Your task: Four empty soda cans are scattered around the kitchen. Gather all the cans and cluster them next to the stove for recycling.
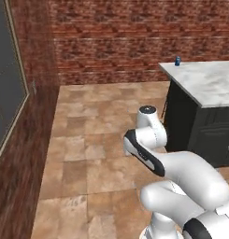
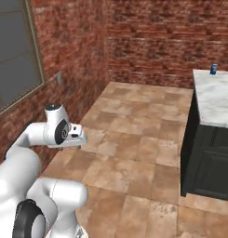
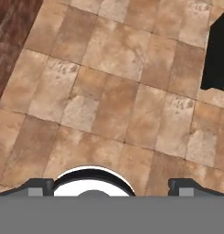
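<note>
Gripper (image 3: 111, 185) spread, empty; blue can (image 1: 177, 61) tiny on island (image 1: 209, 81) far corner.

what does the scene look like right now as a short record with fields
can: one blue can upright at the far corner of the island top
island: white marble top on a dark cabinet, right of the arm
tool: open, nothing between its tips, pointed down at the tile floor
walls: red brick
window: on the left wall

Red brick walls (image 1: 116, 37), tan tiled floor (image 1: 88, 154), dark window (image 2: 15, 51), marble-topped dark island (image 1: 204, 84)
</note>
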